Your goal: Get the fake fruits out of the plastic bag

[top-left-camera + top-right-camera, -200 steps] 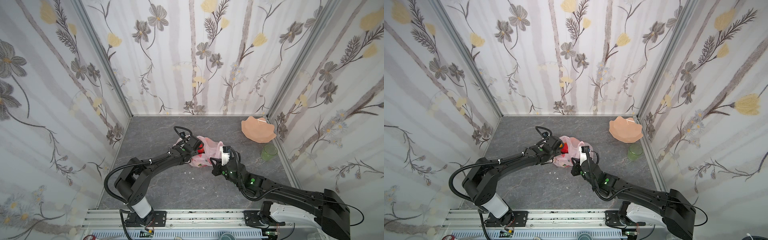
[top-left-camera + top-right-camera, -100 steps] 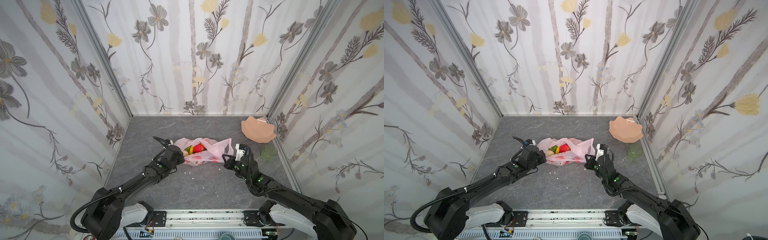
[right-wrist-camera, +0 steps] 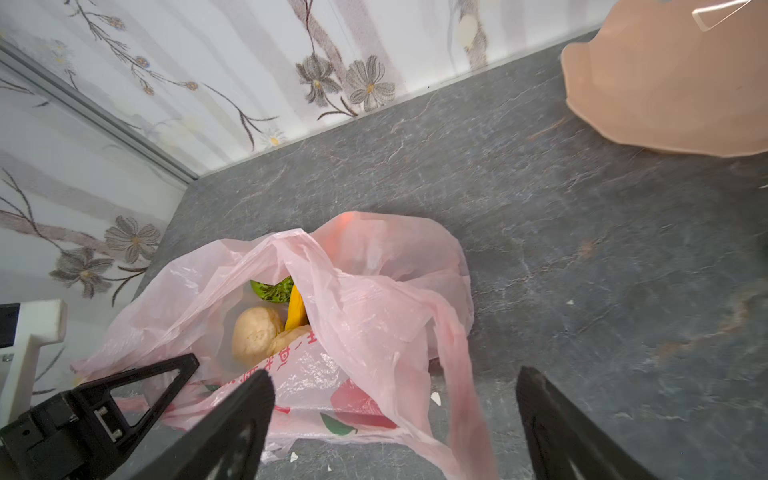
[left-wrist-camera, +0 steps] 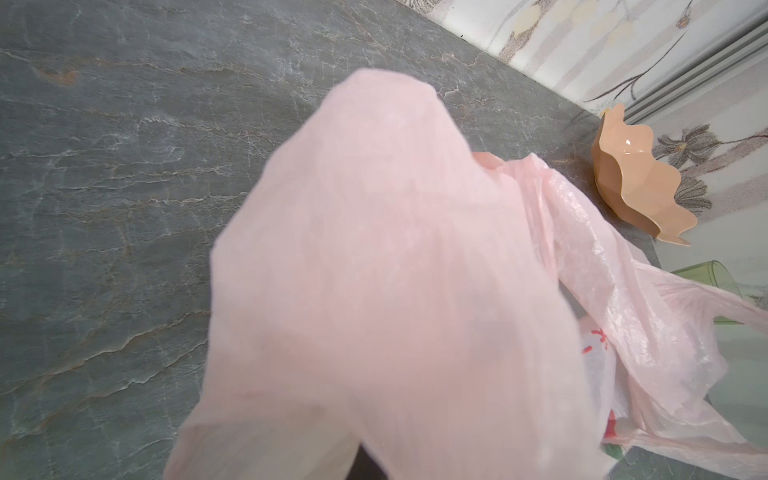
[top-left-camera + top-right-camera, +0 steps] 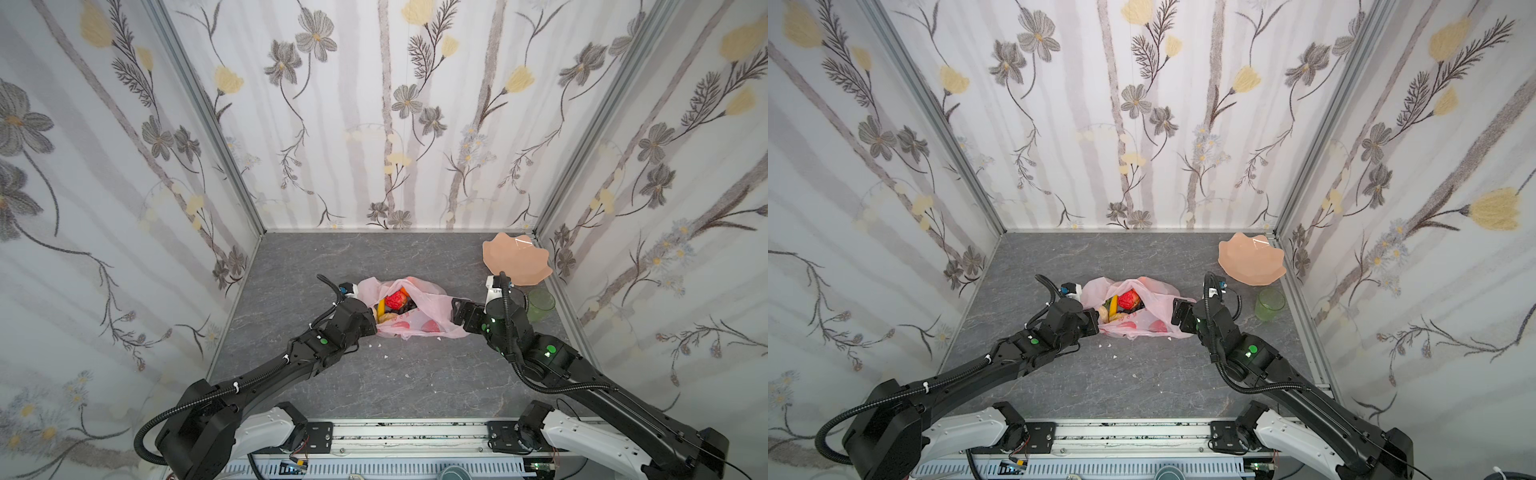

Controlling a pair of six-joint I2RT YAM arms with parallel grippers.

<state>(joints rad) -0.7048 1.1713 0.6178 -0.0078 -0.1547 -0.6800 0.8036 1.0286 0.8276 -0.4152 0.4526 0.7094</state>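
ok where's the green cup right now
In both top views the green cup sits near the right edge of the table, just in front of the peach plate and well right of the plastic bag.

Blurred bag (image 4: 395, 291) filling the left wrist view, cup (image 4: 702, 276) mostly behind it, plate (image 3: 673, 75) cut by the right wrist frame edge, fruits (image 5: 395, 300) half buried mid-frame in a top view, white specks (image 5: 386, 356) below, unidentifiable

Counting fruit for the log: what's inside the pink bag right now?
Through the bag mouth: a red fruit, yellow banana, green fruit, two beige round ones. Anything deeper is covered by plastic.
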